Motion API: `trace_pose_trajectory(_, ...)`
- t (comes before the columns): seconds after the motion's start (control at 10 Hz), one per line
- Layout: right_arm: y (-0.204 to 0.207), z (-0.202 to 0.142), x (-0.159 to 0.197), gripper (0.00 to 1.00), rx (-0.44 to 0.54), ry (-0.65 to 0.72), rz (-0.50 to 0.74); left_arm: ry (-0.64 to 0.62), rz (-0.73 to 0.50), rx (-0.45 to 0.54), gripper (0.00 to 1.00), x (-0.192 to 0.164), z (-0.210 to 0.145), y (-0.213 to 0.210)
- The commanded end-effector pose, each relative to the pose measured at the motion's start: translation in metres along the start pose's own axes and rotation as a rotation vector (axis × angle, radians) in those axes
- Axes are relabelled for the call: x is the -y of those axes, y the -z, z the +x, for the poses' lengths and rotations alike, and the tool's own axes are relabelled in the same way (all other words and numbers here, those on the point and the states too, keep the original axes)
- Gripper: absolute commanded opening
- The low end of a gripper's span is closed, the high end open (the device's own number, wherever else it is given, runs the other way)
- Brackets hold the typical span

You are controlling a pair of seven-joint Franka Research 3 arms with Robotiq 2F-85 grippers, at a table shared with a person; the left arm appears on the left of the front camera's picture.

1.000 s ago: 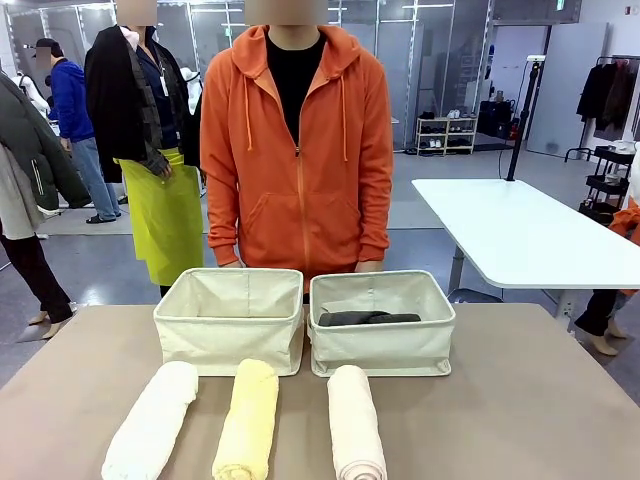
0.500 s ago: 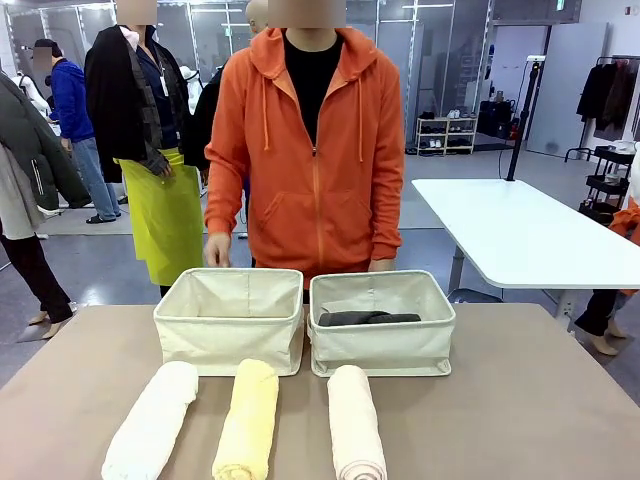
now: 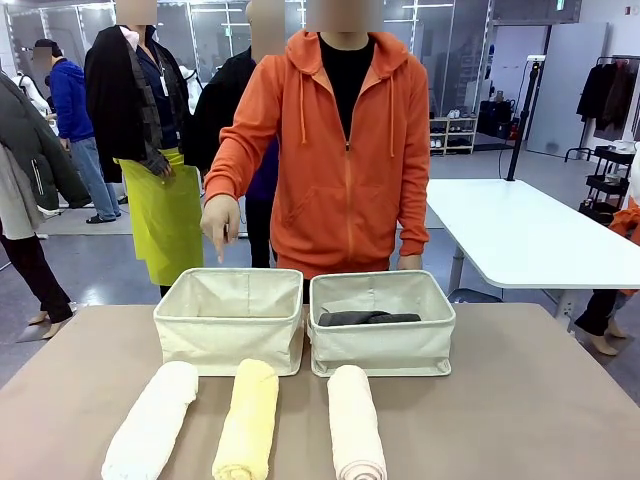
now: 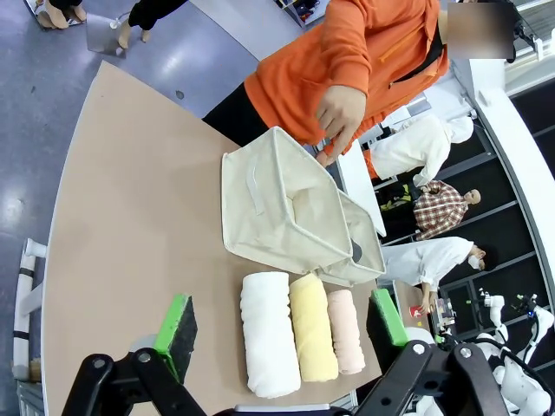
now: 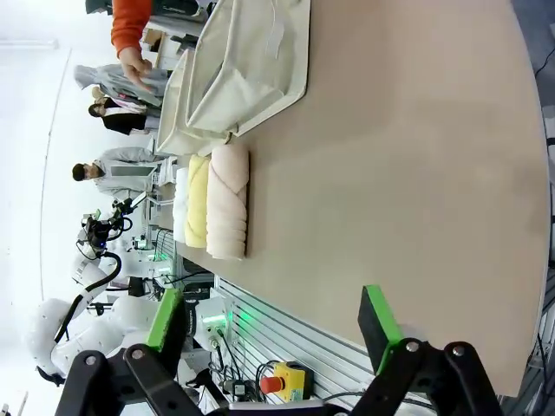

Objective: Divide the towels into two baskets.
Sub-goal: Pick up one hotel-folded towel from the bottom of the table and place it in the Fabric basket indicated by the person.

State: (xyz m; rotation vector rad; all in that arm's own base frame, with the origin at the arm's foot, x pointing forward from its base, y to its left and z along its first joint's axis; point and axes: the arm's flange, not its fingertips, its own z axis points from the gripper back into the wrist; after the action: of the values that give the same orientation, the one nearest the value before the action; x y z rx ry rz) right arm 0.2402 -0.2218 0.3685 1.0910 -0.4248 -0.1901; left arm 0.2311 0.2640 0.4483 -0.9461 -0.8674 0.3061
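Note:
Three rolled towels lie side by side near the table's front: white (image 3: 152, 420), pale yellow (image 3: 247, 418) and pink-beige (image 3: 355, 422). Behind them stand two cream baskets. The left basket (image 3: 230, 320) looks empty; the right basket (image 3: 382, 322) holds a dark grey towel (image 3: 367, 318). A person in an orange hoodie stands behind the baskets and points a finger (image 3: 220, 245) down over the left basket. In the left wrist view my left gripper (image 4: 282, 325) is open above the towels (image 4: 302, 329). My right gripper (image 5: 273, 329) is open above bare table, with the pink-beige towel (image 5: 227, 204) and the baskets (image 5: 234, 74) farther off.
The brown table (image 3: 520, 400) has free room right of the towels and beside both baskets. A white table (image 3: 520, 235) stands off to the back right. Other people stand behind on the left.
The person has stepped to the right and raised a hand from the left basket's rim to point down over it. Towels, baskets and my left gripper have not moved; my right gripper has moved lower.

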Motion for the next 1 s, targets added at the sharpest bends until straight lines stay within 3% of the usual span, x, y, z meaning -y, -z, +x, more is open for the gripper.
trace_pose_trajectory(0.0, -0.002, -0.001, -0.004, 1.0, -0.012, -0.014, 0.0, 0.004, -0.009, 0.009, 1.0, 0.001, 0.0, -0.002)
trace_pose_trajectory(0.3, -0.002, -0.001, -0.004, 1.0, -0.012, -0.014, 0.0, 0.0, 0.0, 0.0, 1.0, 0.0, 0.0, 0.0)
trace_pose_trajectory(0.4, -0.002, -0.001, -0.004, 1.0, -0.012, -0.014, 0.0, 0.123, 0.072, -0.172, 1.0, 0.027, -0.004, 0.022)
trace_pose_trajectory(0.8, -0.002, -0.001, -0.004, 1.0, -0.012, -0.014, 0.0, 0.275, 0.126, -0.564, 1.0, 0.089, -0.037, 0.102)
trace_pose_trajectory(0.9, -0.002, -0.001, -0.004, 1.0, -0.012, -0.014, 0.0, 0.317, 0.207, -0.66, 1.0, 0.097, -0.054, 0.134)
